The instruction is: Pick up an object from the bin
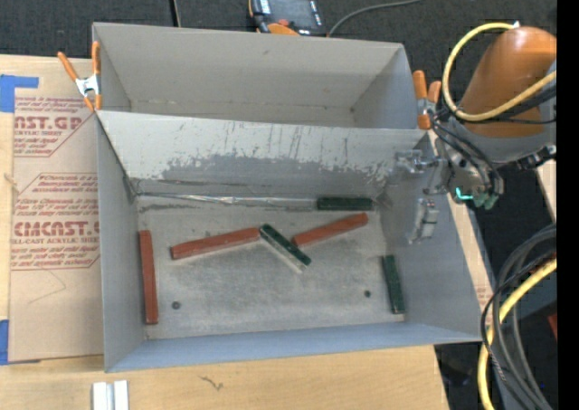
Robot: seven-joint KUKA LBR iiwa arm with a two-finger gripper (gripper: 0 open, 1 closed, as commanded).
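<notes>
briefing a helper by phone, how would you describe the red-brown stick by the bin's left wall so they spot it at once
Find the grey metal bin and look along the foot of its left wall. A red-brown stick lies there alone, pointing from back to front. The two other red-brown sticks lie slanted across the middle, near a green and white stick.

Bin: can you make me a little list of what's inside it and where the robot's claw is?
container: grey metal bin
robot: gripper above the sloping right wall, over no stick
red-brown sticks: three; left red-brown stick along the left wall, two middle red-brown sticks
dark green sticks: back green stick by the back wall, right green stick by the right wall
odd one: green and pale stick, between the two middle ones
</notes>
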